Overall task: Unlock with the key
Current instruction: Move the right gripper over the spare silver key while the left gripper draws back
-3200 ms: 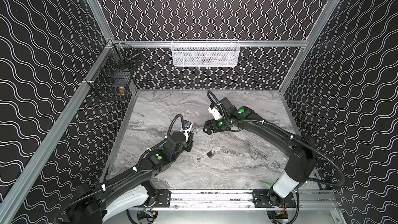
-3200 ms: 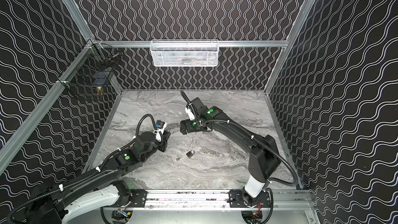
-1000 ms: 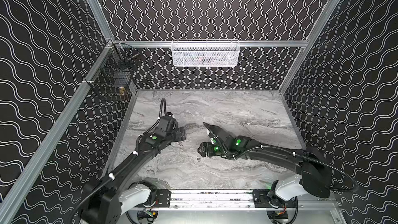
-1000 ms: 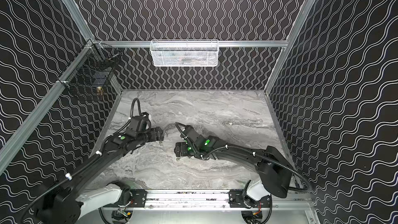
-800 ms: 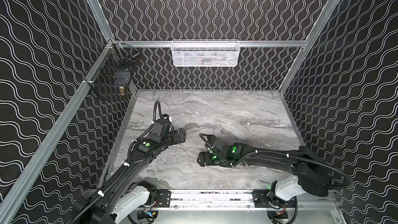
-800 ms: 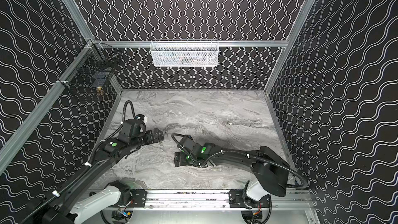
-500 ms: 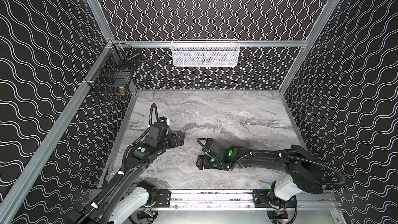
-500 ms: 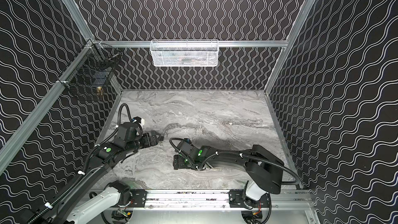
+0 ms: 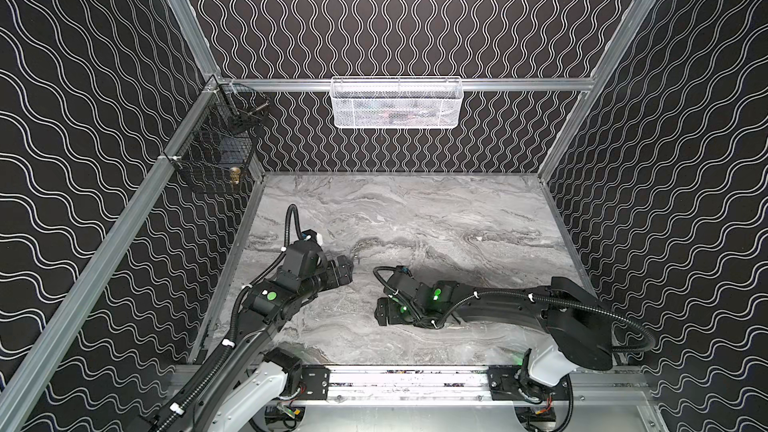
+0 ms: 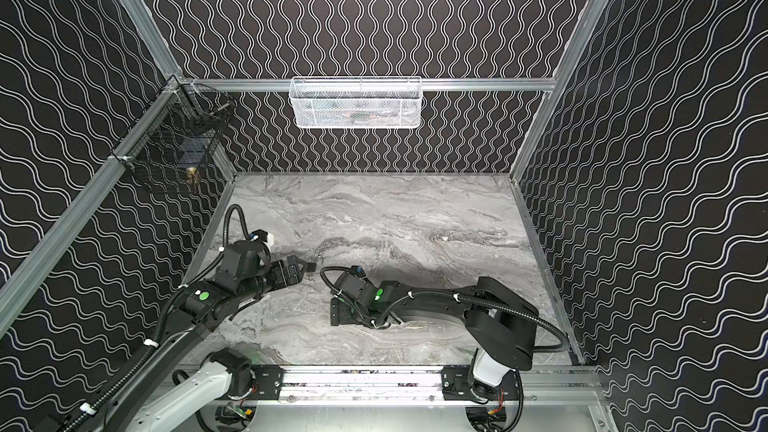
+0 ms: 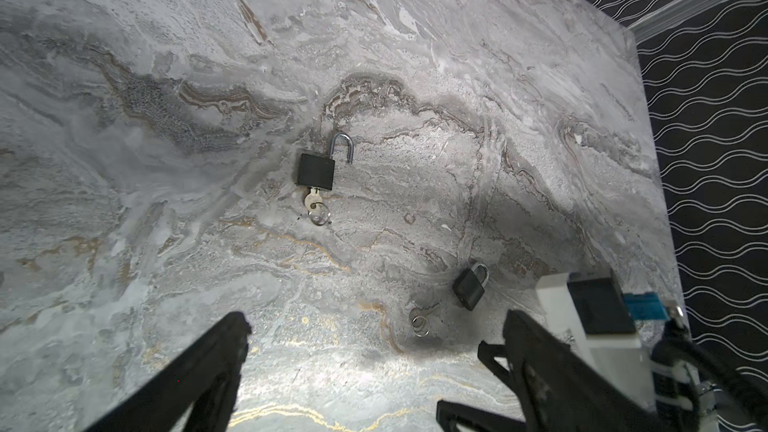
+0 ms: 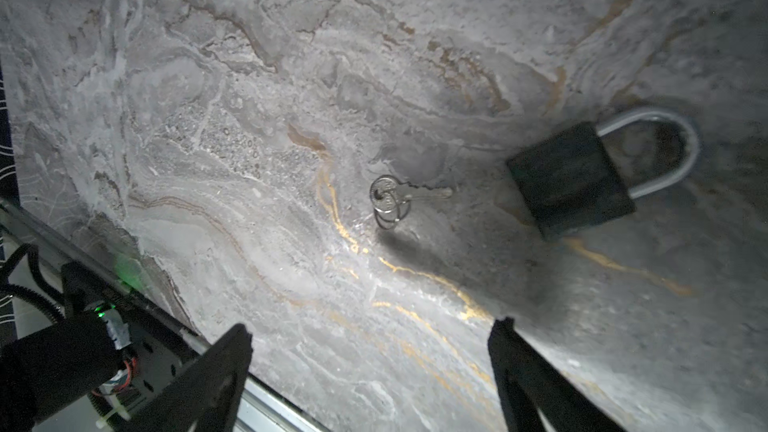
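Note:
An open black padlock (image 11: 316, 171) lies flat on the marble table (image 11: 166, 243); its shackle is swung out and a silver key (image 11: 312, 201) sits in its keyhole. In a top view this padlock (image 10: 311, 268) lies just past my left gripper (image 10: 298, 268). My left gripper (image 11: 374, 324) is open and empty, a little short of the lock. A second padlock (image 12: 573, 176), shackle closed, lies beside a loose key (image 12: 392, 197) on a ring. My right gripper (image 12: 372, 326) hangs open above them, holding nothing. In both top views the right arm hides this second pair.
A white mesh basket (image 9: 397, 103) hangs on the back wall and a black wire basket (image 9: 216, 155) on the left wall. The right arm (image 9: 498, 305) lies low across the front of the table, near the front rail (image 9: 415, 380).
The right arm has drawn back toward the front of the table and lowered. The left gripper has opened much wider. The open padlock with its key has gone from the left gripper to the table.

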Motion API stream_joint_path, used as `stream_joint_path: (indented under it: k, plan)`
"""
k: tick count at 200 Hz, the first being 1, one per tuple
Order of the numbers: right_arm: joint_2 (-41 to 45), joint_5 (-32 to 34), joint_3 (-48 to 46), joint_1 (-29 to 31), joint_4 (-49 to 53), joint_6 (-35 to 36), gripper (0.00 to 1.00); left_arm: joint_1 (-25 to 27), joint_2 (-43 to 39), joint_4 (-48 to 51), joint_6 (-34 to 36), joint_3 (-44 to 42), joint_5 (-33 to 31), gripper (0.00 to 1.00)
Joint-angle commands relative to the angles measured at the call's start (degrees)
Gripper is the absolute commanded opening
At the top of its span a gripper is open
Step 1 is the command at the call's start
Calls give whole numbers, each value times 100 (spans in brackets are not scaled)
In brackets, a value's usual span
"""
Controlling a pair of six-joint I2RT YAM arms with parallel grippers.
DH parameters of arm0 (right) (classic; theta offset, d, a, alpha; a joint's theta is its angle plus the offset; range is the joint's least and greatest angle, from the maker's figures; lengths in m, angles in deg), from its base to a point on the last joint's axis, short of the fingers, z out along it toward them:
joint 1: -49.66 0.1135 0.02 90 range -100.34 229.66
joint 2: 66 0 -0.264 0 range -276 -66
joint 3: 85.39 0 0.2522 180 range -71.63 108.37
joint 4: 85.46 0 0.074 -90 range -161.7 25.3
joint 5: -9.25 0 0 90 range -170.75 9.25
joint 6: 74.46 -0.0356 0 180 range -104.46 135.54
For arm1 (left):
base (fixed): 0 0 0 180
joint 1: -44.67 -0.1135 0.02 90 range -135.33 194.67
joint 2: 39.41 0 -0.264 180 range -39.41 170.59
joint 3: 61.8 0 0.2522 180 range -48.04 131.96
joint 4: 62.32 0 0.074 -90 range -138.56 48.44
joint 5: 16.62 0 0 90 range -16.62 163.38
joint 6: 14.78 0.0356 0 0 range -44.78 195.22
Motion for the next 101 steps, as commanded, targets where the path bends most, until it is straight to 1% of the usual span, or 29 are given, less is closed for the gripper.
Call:
stream_joint_path:
  k: [1, 46, 76, 101]
  plan:
    - [-176, -47, 100, -2, 54, 5, 91, -4, -44, 78, -163, 2, -145, 99]
    - [-554, -150, 454, -12, -8, 174, 91, -8, -116, 229, -252, 4, -212, 99]
    - [-865, -254, 806, -11, 148, 366, 91, -8, -148, 247, -307, 20, -311, 99]
    - [-1071, -381, 892, -121, 159, 430, 91, -7, -151, 288, -334, 41, -363, 98]
